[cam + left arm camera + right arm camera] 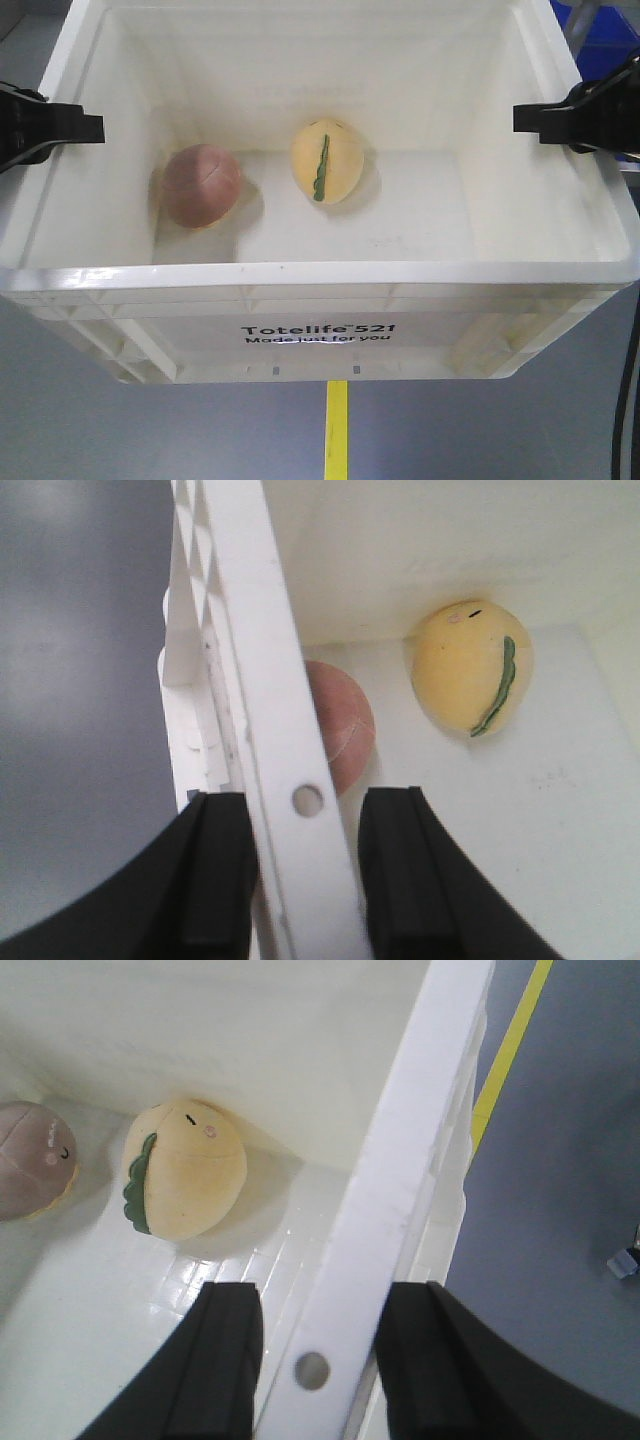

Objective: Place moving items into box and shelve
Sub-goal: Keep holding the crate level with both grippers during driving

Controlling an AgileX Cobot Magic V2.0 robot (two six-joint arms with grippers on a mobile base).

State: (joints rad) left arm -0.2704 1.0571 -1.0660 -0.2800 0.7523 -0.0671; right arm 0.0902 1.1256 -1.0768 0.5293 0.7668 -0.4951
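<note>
Fingers [215, 860] of the left gripper [303, 808], black and blunt, straddle the left rim of the box [320, 275], pressed close on either side of it. The right gripper [320, 1305] pinches the right rim the same way, one finger inside the wall, one outside. Black print [317, 333] on the front reads "Totelife 521 Made just for you". It's a white plastic tote, smooth inside, with a ribbed rim and a small round hole [307, 800] by each grip. On its bottom lie both moving items, near each other but apart: a dull pinkish-brown ball [202, 186] with faint seams by the left wall, and a pale yellow egg shape [327, 163] near the back wall's middle, matte, with a green stripe [321, 168]. Below is grey floor [150, 430] with a yellow line [337, 430].
</note>
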